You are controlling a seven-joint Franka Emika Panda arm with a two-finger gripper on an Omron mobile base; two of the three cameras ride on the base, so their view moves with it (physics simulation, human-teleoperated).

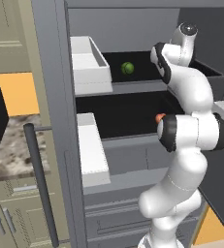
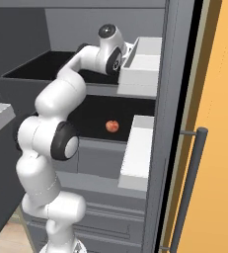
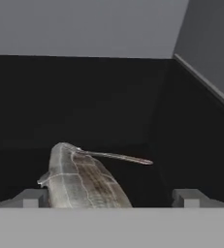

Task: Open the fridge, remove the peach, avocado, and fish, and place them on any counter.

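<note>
**Fish first: we reach into the top shelf**

Dark grey walls and black shelves frame the scene as the fridge (image 1: 60,121) stands open before us, white door bins (image 1: 89,65) swung out to the side and a strip of mottled counter (image 1: 11,150) visible past the door's bar handle. We have the arm stretched onto the upper shelf (image 3: 108,111), where the hand view shows the fish (image 3: 82,181) lying just ahead of the gripper (image 3: 111,198), nearer its left finger tip than its right. The jaws stand wide apart, with nothing between them yet.

On the same upper shelf, farther to the left, sits the avocado (image 1: 127,68); the peach (image 2: 112,126) rests one shelf lower, near the front edge.

We judge the fish to be light but awkward: a tapered, scaled, silver-grey body that looks slick, with a thin fin or spine (image 3: 118,157) jutting out that offers no real purchase. The thickest part of the body, across its width, looks like the sound place to close on; the narrow ends would likely slip out. Shifting left to centre the body between the fingers seems wise first.
</note>
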